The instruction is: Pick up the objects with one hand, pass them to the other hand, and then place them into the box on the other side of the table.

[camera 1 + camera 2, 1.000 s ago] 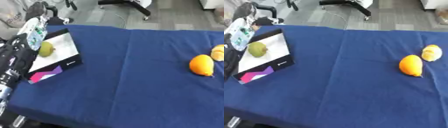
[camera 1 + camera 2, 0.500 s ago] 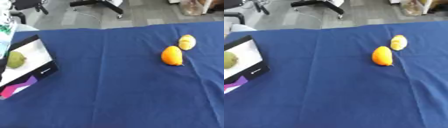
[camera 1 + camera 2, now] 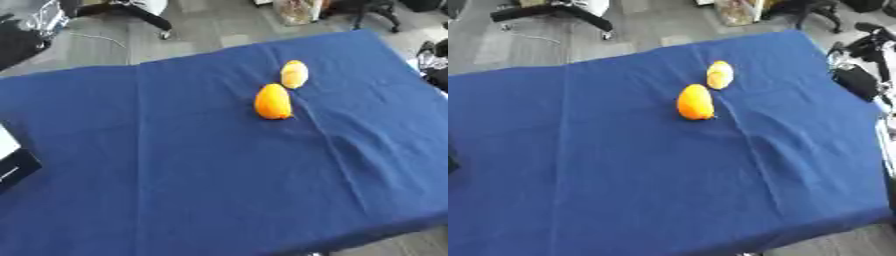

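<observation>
Blue tablecloth (image 3: 175, 175) | orange fruit (image 3: 273, 101) beside yellow fruit (image 3: 294, 74) | box (image 3: 10, 160) in both eye views

Matt blue cloth (image 3: 192, 170); smooth orange fruit (image 3: 273, 101).

My right arm (image 3: 857, 80) shows at the right edge of both eye views, black with silver joints, beside the table's (image 3: 623, 175) far right corner. I cannot make out the hand or its fingers there. My left hand shows in part at the upper left of the left eye view.
</observation>
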`<control>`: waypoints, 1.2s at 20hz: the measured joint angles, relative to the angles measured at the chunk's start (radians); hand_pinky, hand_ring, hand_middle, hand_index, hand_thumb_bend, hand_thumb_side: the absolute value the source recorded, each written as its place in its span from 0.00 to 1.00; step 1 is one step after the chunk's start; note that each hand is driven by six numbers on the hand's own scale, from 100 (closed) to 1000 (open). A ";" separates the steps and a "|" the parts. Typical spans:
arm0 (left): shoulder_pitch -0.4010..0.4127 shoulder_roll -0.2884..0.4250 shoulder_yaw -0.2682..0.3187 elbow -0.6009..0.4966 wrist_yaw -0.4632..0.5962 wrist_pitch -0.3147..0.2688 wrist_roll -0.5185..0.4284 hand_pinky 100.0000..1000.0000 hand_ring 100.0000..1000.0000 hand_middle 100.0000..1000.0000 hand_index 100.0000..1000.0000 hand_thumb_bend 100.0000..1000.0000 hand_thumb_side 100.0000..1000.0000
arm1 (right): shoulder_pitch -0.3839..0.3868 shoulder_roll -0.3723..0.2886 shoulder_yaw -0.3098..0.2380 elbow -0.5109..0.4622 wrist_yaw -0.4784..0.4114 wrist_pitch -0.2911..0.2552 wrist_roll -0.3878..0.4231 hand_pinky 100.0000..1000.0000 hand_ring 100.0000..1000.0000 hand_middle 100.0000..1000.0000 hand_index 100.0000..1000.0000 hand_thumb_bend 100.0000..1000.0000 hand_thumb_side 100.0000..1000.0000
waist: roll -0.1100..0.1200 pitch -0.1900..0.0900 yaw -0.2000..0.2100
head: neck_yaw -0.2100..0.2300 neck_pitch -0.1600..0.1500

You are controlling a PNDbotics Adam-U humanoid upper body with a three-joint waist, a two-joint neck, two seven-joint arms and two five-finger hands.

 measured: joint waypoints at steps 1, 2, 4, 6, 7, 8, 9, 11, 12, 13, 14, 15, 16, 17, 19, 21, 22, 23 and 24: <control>0.002 -0.017 -0.017 0.000 0.013 -0.012 -0.009 0.70 0.64 0.66 0.85 0.52 0.50 | -0.021 -0.010 0.017 0.022 0.000 0.006 0.006 0.75 0.70 0.63 0.91 0.00 0.51 | 0.000 0.001 0.001 | -0.007 0.000; 0.005 -0.036 -0.036 0.000 0.026 -0.025 -0.021 0.70 0.63 0.66 0.85 0.52 0.50 | -0.044 -0.016 0.036 0.045 0.002 0.015 0.012 0.75 0.70 0.63 0.91 0.00 0.53 | 0.000 0.001 0.006 | -0.014 0.000; 0.018 -0.078 -0.077 0.000 0.053 -0.052 -0.038 0.69 0.63 0.65 0.85 0.50 0.51 | -0.090 -0.020 0.075 0.090 0.008 0.034 0.021 0.75 0.69 0.63 0.91 0.00 0.55 | 0.000 0.001 0.020 | -0.029 0.000; 0.032 -0.122 -0.109 0.000 0.081 -0.076 -0.047 0.69 0.62 0.65 0.85 0.48 0.51 | -0.137 -0.018 0.109 0.136 0.018 0.044 0.026 0.74 0.69 0.63 0.91 0.00 0.58 | 0.002 0.001 0.030 | -0.042 0.000; 0.037 -0.146 -0.119 0.000 0.094 -0.086 -0.049 0.68 0.62 0.65 0.84 0.48 0.51 | -0.162 -0.012 0.123 0.161 0.025 0.046 0.028 0.74 0.69 0.63 0.91 0.00 0.60 | 0.005 0.001 0.034 | -0.048 0.000; 0.041 -0.169 -0.127 0.000 0.103 -0.092 -0.050 0.68 0.62 0.64 0.84 0.47 0.51 | -0.186 -0.002 0.135 0.185 0.032 0.046 0.031 0.74 0.69 0.63 0.91 0.00 0.62 | 0.011 0.001 0.039 | -0.054 0.000; 0.044 -0.191 -0.133 0.000 0.109 -0.096 -0.051 0.68 0.62 0.64 0.84 0.46 0.51 | -0.210 0.011 0.145 0.209 0.041 0.046 0.034 0.74 0.69 0.63 0.91 0.00 0.64 | 0.018 0.001 0.041 | -0.060 0.000; 0.049 -0.225 -0.142 0.000 0.114 -0.099 -0.052 0.68 0.62 0.64 0.84 0.46 0.52 | -0.251 0.042 0.158 0.258 0.057 0.043 0.042 0.74 0.70 0.64 0.91 0.00 0.66 | 0.027 0.003 0.044 | -0.070 0.000; 0.050 -0.237 -0.146 0.000 0.114 -0.099 -0.052 0.68 0.61 0.64 0.84 0.45 0.52 | -0.268 0.058 0.162 0.283 0.064 0.039 0.045 0.75 0.70 0.64 0.91 0.00 0.68 | 0.027 0.003 0.046 | -0.074 0.000; 0.052 -0.244 -0.148 0.000 0.114 -0.100 -0.052 0.68 0.61 0.64 0.84 0.45 0.52 | -0.282 0.074 0.166 0.307 0.072 0.034 0.047 0.75 0.71 0.65 0.91 0.00 0.69 | 0.027 0.004 0.049 | -0.078 0.000; 0.055 -0.250 -0.152 0.000 0.114 -0.100 -0.052 0.68 0.61 0.64 0.84 0.45 0.52 | -0.294 0.089 0.171 0.332 0.081 0.027 0.048 0.75 0.71 0.65 0.91 0.00 0.69 | 0.027 0.004 0.051 | -0.082 0.000; 0.056 -0.254 -0.153 0.000 0.114 -0.100 -0.053 0.68 0.61 0.64 0.84 0.44 0.52 | -0.304 0.103 0.173 0.357 0.089 0.019 0.048 0.76 0.73 0.67 0.92 0.00 0.72 | 0.027 0.004 0.053 | -0.086 0.000; 0.057 -0.257 -0.156 0.000 0.114 -0.101 -0.055 0.68 0.61 0.64 0.84 0.44 0.52 | -0.313 0.114 0.175 0.382 0.098 0.011 0.048 0.76 0.73 0.68 0.92 0.00 0.73 | 0.028 0.004 0.054 | -0.089 0.000; 0.058 -0.260 -0.158 0.000 0.114 -0.101 -0.056 0.68 0.61 0.63 0.84 0.44 0.53 | -0.322 0.126 0.177 0.407 0.106 0.002 0.047 0.76 0.73 0.68 0.92 0.00 0.75 | 0.028 0.004 0.056 | -0.092 0.000; 0.061 -0.261 -0.160 0.000 0.114 -0.101 -0.059 0.68 0.61 0.63 0.84 0.44 0.53 | -0.337 0.149 0.177 0.455 0.121 -0.018 0.040 0.76 0.73 0.68 0.92 0.00 0.75 | 0.028 0.006 0.058 | -0.097 0.000; 0.067 -0.261 -0.164 0.000 0.114 -0.098 -0.063 0.68 0.61 0.63 0.84 0.43 0.53 | -0.346 0.164 0.179 0.496 0.132 -0.038 0.031 0.76 0.73 0.68 0.92 0.00 0.76 | 0.028 0.009 0.061 | -0.098 0.000; 0.068 -0.261 -0.164 0.000 0.113 -0.097 -0.064 0.68 0.61 0.63 0.84 0.43 0.53 | -0.348 0.170 0.182 0.512 0.137 -0.048 0.028 0.76 0.73 0.68 0.92 0.00 0.77 | 0.028 0.011 0.062 | -0.098 0.000; 0.069 -0.261 -0.164 0.000 0.113 -0.096 -0.066 0.68 0.61 0.63 0.84 0.43 0.54 | -0.350 0.177 0.185 0.524 0.141 -0.057 0.027 0.76 0.73 0.69 0.92 0.00 0.77 | 0.028 0.011 0.062 | -0.098 0.000; 0.071 -0.261 -0.164 0.000 0.113 -0.095 -0.067 0.68 0.61 0.63 0.84 0.43 0.54 | -0.351 0.181 0.189 0.533 0.145 -0.064 0.027 0.77 0.73 0.69 0.92 0.00 0.78 | 0.028 0.011 0.062 | -0.098 0.000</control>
